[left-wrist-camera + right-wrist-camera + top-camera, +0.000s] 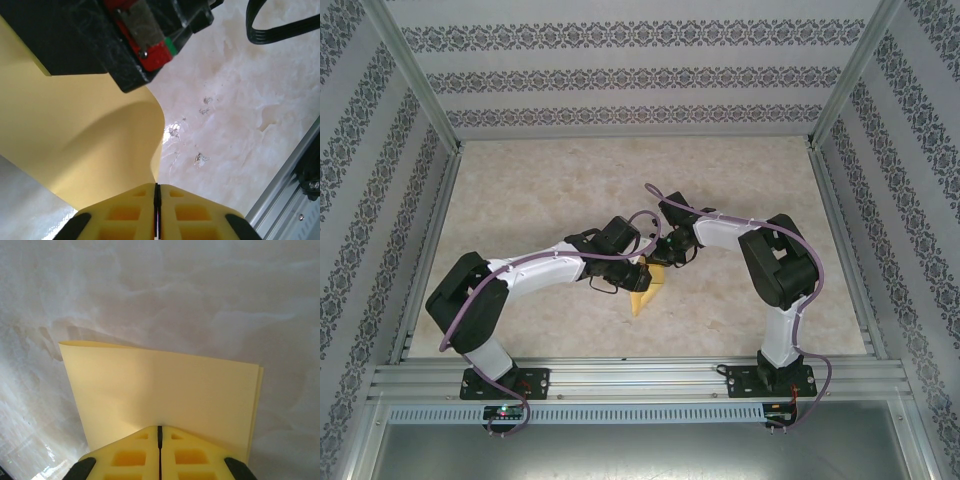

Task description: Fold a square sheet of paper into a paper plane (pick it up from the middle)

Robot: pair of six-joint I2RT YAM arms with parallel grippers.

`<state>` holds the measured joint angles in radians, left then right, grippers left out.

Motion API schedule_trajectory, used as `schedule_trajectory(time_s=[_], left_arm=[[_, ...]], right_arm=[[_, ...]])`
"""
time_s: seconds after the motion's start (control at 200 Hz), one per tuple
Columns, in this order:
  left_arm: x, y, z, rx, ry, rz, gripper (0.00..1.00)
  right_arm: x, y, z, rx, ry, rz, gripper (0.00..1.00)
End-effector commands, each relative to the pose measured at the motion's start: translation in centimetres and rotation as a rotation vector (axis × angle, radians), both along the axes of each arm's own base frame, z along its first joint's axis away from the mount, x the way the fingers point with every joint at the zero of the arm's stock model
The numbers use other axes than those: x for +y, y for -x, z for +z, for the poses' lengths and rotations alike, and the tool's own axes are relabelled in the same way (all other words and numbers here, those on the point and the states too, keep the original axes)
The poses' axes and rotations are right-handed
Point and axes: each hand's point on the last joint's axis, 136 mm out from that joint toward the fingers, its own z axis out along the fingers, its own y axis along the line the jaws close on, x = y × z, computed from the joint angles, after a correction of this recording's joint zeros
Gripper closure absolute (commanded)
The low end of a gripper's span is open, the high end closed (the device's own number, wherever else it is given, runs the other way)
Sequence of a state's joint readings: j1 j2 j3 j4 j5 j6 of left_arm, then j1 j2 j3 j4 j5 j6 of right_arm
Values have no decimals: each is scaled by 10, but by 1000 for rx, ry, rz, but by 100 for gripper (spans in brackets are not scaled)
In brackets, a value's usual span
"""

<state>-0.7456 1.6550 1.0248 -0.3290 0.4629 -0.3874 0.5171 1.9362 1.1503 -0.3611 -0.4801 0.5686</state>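
The square sheet of paper [646, 297], yellow-orange and folded over on itself, hangs between both grippers near the middle front of the table. My left gripper [637, 274] is shut on it; in the left wrist view the sheet [85, 145] curves down into the shut jaws of the left gripper [157, 186]. My right gripper [664, 262] is shut on it too. In the right wrist view the doubled sheet [160, 385] stands flat above the right gripper [160, 429], its layered edge on the right. The right gripper's black body [125, 35] looms close over the sheet.
The table top [620, 190] is pale marble-patterned, walled by patterned panels on three sides. An aluminium rail [640, 375] carrying the arm bases runs along the near edge and also appears as a metal rail [285, 185] at lower right. A black cable [280, 25] loops above.
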Motion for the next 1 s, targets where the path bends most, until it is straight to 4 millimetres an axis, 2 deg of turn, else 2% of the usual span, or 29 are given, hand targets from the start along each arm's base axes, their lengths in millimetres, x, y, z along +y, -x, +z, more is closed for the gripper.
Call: schedule_trajectory(time_s=[0.0,0.14,0.31,0.385,0.48,0.605,0.709,0.774,0.999], left_arm=[[5,-3,-4,-6,-26,-3,91],[6,-2,-7,-1,-34,-8,96],[4,-2,-4,-1,-23,-13,96],[3,-2,-4,-1,-20,-14,100],[9,-4,-12,-2,-62,1,100],[11,-5,-14,-6,-75,3,100],[10,-6,-12,-11,-71,-2,100],[9,-7,-12,-10,-70,-4,100],[10,-9,0,-28,-45,-24,100]], right_arm=[[-15,15,-18,61,74,-1,92],[-15,15,-18,61,75,-3,92],[-15,16,-18,64,75,-5,92],[-12,15,-16,63,57,-10,92],[-6,6,4,19,-39,-49,87],[-16,-10,45,-90,-80,-89,79],[-19,-9,71,-158,-149,-65,75],[-24,-4,79,-203,-155,-47,70],[-38,11,93,-455,-200,59,63]])
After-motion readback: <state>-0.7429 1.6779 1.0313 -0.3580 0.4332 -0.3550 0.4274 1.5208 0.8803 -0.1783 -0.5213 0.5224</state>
